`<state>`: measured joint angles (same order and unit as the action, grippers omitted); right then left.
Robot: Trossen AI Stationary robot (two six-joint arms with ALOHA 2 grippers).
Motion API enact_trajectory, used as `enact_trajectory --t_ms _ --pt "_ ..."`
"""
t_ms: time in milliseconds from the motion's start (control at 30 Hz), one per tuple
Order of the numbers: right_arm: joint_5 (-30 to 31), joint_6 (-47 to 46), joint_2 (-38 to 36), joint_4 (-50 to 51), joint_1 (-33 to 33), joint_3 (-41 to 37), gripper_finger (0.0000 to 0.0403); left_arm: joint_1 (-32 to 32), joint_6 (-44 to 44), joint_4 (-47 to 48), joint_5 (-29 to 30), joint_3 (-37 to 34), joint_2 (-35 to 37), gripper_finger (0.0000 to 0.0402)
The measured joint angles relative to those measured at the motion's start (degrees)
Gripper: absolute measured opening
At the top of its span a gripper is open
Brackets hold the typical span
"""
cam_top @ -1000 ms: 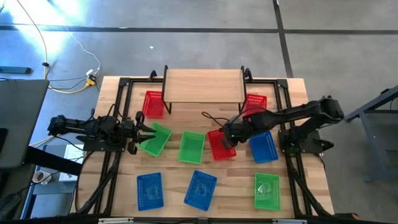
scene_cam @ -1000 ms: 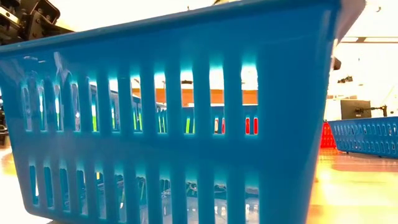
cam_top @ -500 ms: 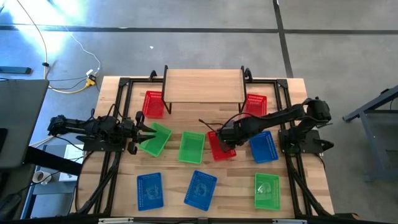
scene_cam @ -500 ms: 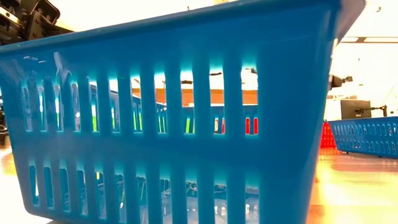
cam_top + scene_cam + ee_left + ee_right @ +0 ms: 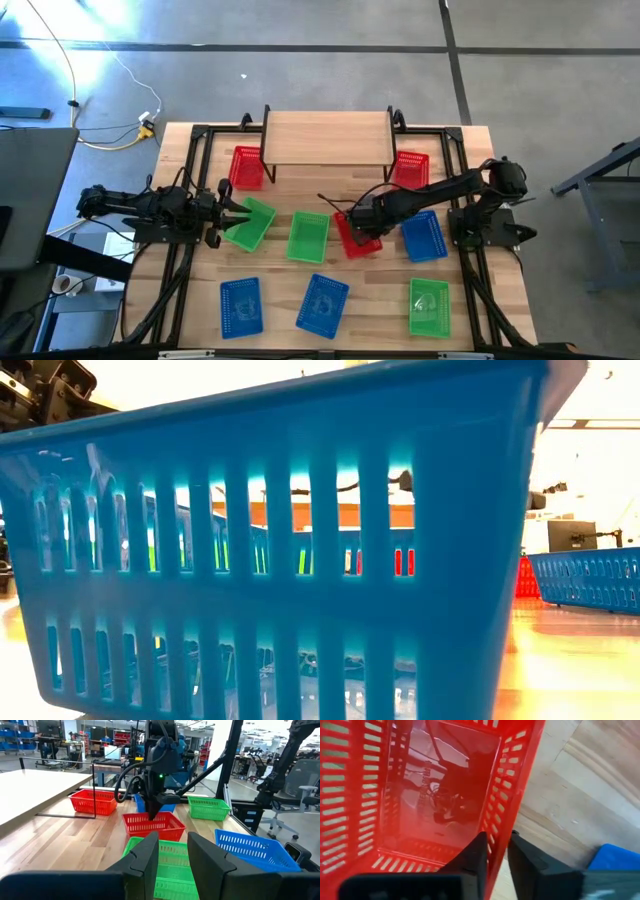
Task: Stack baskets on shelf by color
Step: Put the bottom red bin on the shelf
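Baskets are lying scattered over the wooden table (image 5: pixel 500 300), while the shelf (image 5: pixel 328 137) at its far edge is bare on top. One red basket (image 5: pixel 247 167) is sitting beside the shelf's left legs and another red basket (image 5: pixel 410 168) beside its right legs. The third red basket (image 5: pixel 352 236) is resting mid-table, and the right gripper (image 5: pixel 363 228) is reaching down at its rim, one finger (image 5: pixel 475 855) inside the mesh wall and the other outside, the gap between them narrow around that wall. The left gripper (image 5: pixel 232 209) is waiting at the table's left side with its fingers (image 5: pixel 147 857) a little apart and holding nothing, pointing at a tilted green basket (image 5: pixel 247 223). A second green basket (image 5: pixel 308 237) is lying between that one and the gripped red basket. A blue basket (image 5: pixel 423 236) is sitting just right of the red one. Along the near edge are lying two more blue baskets (image 5: pixel 240 305) and (image 5: pixel 322 302), and a green basket (image 5: pixel 430 306).
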<state>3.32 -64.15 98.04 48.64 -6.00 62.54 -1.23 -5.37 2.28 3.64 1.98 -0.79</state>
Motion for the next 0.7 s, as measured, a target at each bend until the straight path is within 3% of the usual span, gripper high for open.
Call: enact_trajectory --t_ms 133,433,700 --pt "1.2 0.1 0.0 0.0 0.0 0.0 0.0007 0.0 0.0 0.0 0.0 0.0 0.0 0.0094" --pt "2.6 -3.0 -0.8 1.6 0.0 0.0 0.0004 0.0 0.0 0.0 0.0 0.0 0.0 0.0094" --pt "5.0 -7.0 -7.0 1.6 -0.8 0.0 0.0001 0.0 0.0 0.0 0.0 0.0 0.0 0.0094"
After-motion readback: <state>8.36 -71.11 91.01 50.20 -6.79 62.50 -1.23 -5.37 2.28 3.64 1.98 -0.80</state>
